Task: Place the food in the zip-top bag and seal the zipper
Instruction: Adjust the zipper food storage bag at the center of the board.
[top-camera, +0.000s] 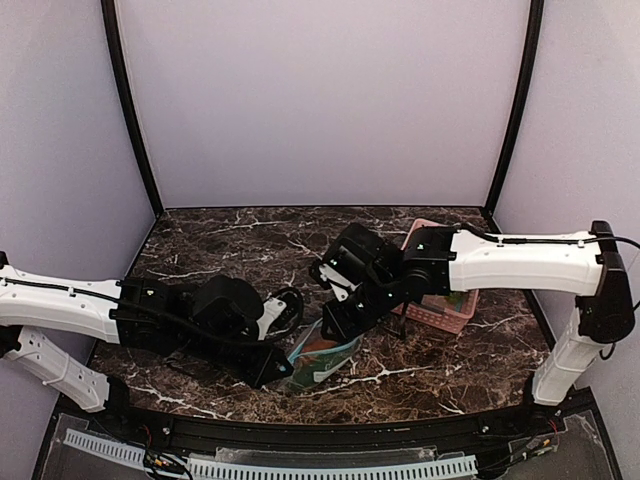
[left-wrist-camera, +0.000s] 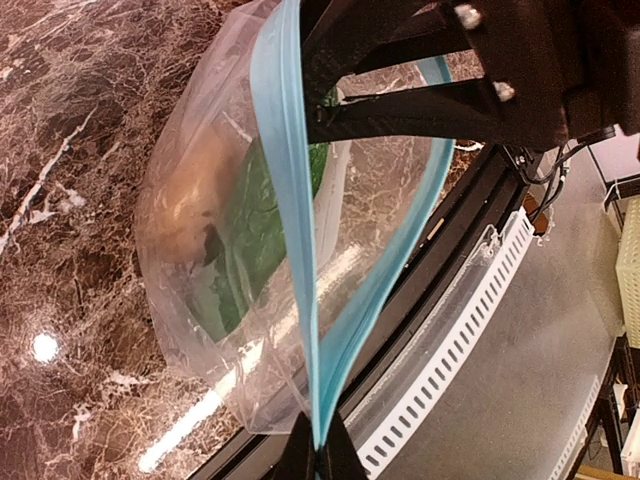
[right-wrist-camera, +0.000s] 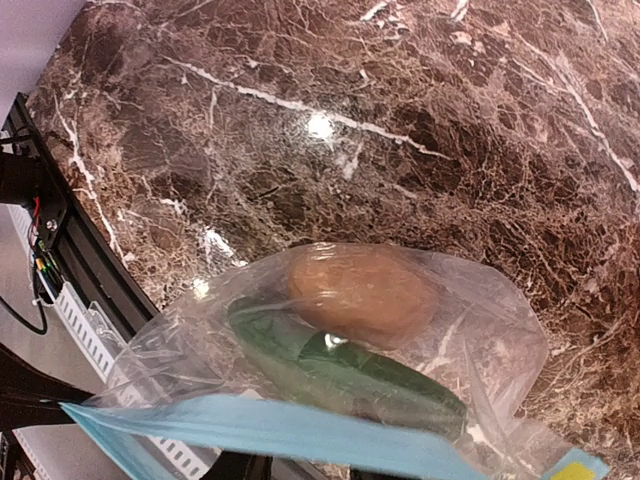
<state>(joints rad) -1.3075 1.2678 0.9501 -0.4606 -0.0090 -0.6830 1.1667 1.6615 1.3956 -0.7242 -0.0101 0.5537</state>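
The zip-top bag (top-camera: 322, 358) hangs near the surface's (top-camera: 220, 240) front edge, food — brown lump (right-wrist-camera: 362, 292), green vegetable (right-wrist-camera: 380, 385) — inside. The left end effector (left-wrist-camera: 320, 455) pinches the zipper's (left-wrist-camera: 295, 220) end; the right end effector (left-wrist-camera: 325, 95) straddles its far end, closure unclear. Flimsy, slick film: grip the stiffer strip.

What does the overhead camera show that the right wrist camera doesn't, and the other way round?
Only overhead: the left arm, the right arm and a pink basket. Only right wrist: a close-up of the brown lump and green vegetable inside the zip-top bag. Both: that bag, its teal zipper and the marble table.
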